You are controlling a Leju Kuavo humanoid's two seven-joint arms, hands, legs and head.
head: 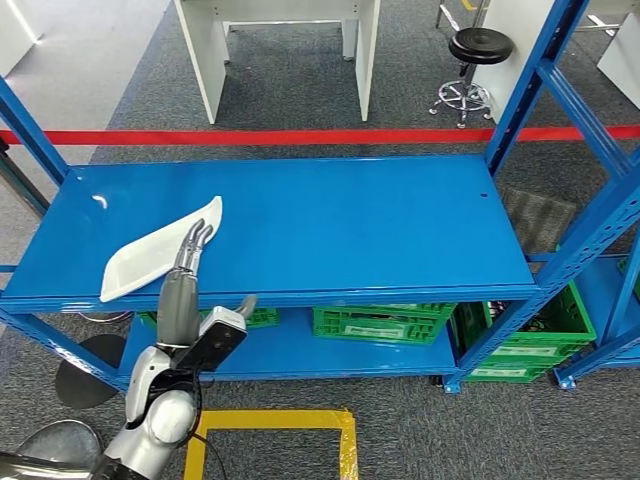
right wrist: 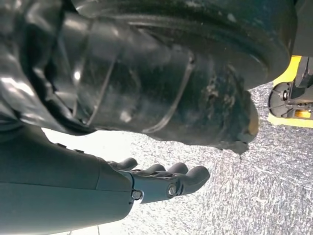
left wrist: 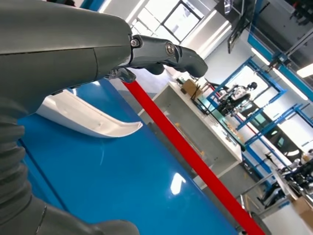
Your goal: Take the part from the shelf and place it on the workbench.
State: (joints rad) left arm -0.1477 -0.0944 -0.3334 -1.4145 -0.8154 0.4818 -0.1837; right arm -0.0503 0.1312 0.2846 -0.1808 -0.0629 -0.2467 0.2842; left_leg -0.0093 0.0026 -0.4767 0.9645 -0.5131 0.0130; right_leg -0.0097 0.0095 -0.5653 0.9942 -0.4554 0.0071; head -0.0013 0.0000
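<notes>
- Down by the carpet, yellow tape (head: 275, 420) marks a square outline just in front of the shelf unit.
- Close above it, the left hand (head: 186, 268) reaches over the front edge of the blue shelf (head: 340, 225), fingers stretched out straight and close together, holding nothing; their tips lie over the part's near edge, though whether they touch it I cannot tell.
- Hanging low over the grey carpet, the right hand (right wrist: 155, 178) has its fingers extended, gently curved and empty.
- On the left portion of the shelf top lies the part (head: 155, 252): a long, shallow white piece, glossy, with a curved raised rim and tapering ends, set diagonally.
- Under that, the lower shelf holds green crates (head: 381, 322); their contents are too hidden to make out.
- Beyond the shelf a red barrier belt is stretched above the floor, then a white desk (head: 283, 45) and a black stool (head: 475, 55).
</notes>
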